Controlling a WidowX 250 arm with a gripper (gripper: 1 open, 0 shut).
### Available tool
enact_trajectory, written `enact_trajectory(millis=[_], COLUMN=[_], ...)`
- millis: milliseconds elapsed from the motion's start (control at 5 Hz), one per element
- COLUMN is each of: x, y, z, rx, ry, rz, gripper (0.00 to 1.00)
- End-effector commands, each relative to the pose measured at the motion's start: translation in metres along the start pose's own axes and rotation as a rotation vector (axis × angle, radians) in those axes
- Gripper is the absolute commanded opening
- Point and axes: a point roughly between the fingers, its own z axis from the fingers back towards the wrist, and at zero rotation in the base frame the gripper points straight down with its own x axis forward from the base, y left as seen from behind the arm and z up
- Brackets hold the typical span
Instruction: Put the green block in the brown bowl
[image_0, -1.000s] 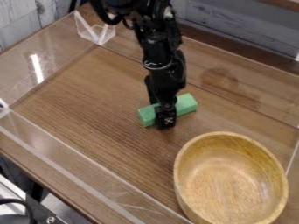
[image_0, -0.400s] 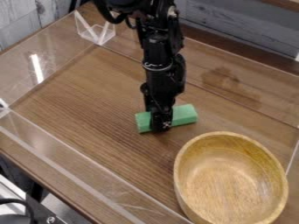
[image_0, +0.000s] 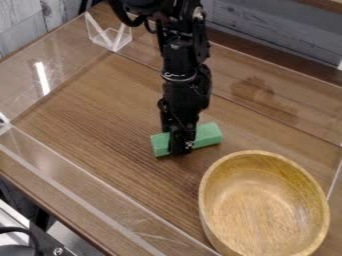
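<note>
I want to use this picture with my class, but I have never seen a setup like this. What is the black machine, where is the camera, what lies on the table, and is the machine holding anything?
The black machine is a robot arm. At its lower end sits a gripper, a two-fingered clamp pointing straight down. There is only one view, taken from in front of and above the table, looking down at an angle. The wooden table has low clear plastic walls around it. Two things lie on it: a small green block and, nearer the camera on the right, a large empty brown bowl. The fingers are closed on the block's sides. The block seems to rest on the table, not yet lifted. The block and bowl are apart, not touching.
</note>
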Motion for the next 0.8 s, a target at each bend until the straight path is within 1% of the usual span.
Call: enact_trajectory(millis=[0, 600], x=[0.006, 0.005], y=[0.001, -0.003], z=[0.014, 0.030], rx=[0.015, -0.023], ry=[-0.017, 0.002], rz=[0.016, 0.123], gripper=[0.00, 0.00])
